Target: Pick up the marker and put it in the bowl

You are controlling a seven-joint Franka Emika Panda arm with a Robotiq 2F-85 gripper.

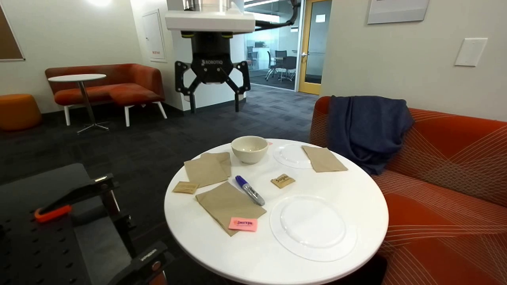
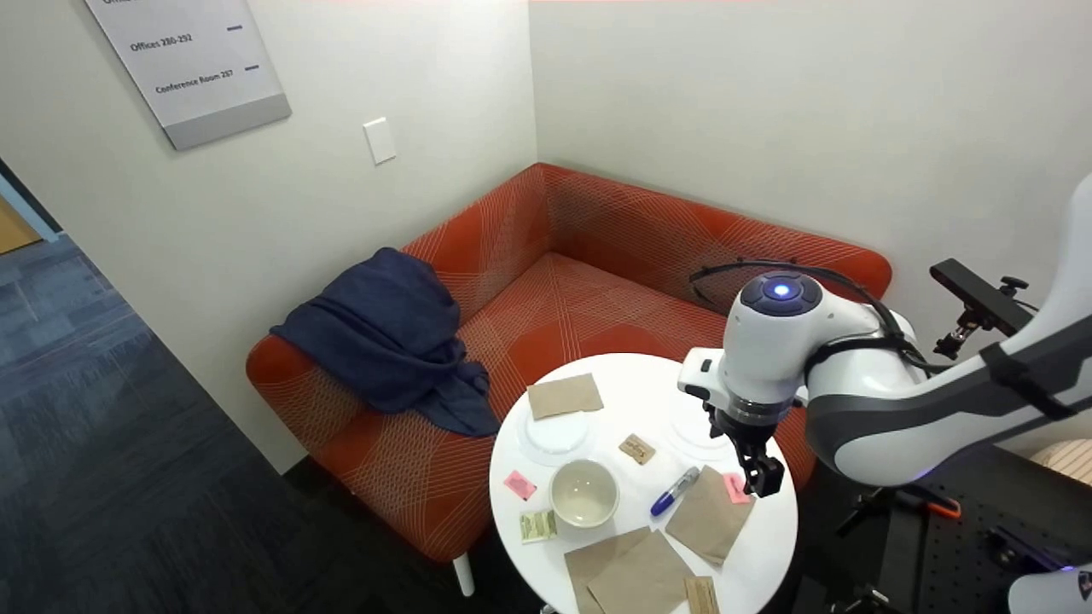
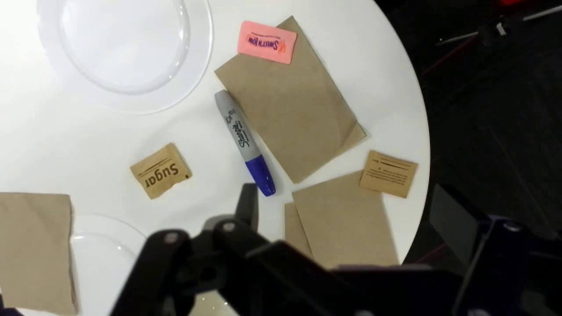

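The marker, grey with a dark blue cap, lies on the white round table along the edge of a brown napkin. It shows in both exterior views (image 1: pixel 250 190) (image 2: pixel 675 490) and in the wrist view (image 3: pixel 243 140). The cream bowl stands upright on the table in both exterior views (image 1: pixel 249 150) (image 2: pixel 585 495); inside it I see no object. In the wrist view only a sliver of the bowl (image 3: pixel 211 305) shows behind my gripper. My gripper (image 1: pixel 214 110) is open and empty, high above the table. It also shows in the wrist view (image 3: pixel 347 193), fingers wide apart.
Two clear plates (image 1: pixel 313 221) (image 1: pixel 294 156) lie on the table (image 1: pixel 368 237). Brown napkins (image 3: pixel 290 101) (image 3: pixel 344 219), sugar packets (image 3: pixel 161 170) (image 3: pixel 389 174) and a pink packet (image 3: pixel 267 41) lie around the marker. A red sofa (image 2: pixel 589 324) borders the table.
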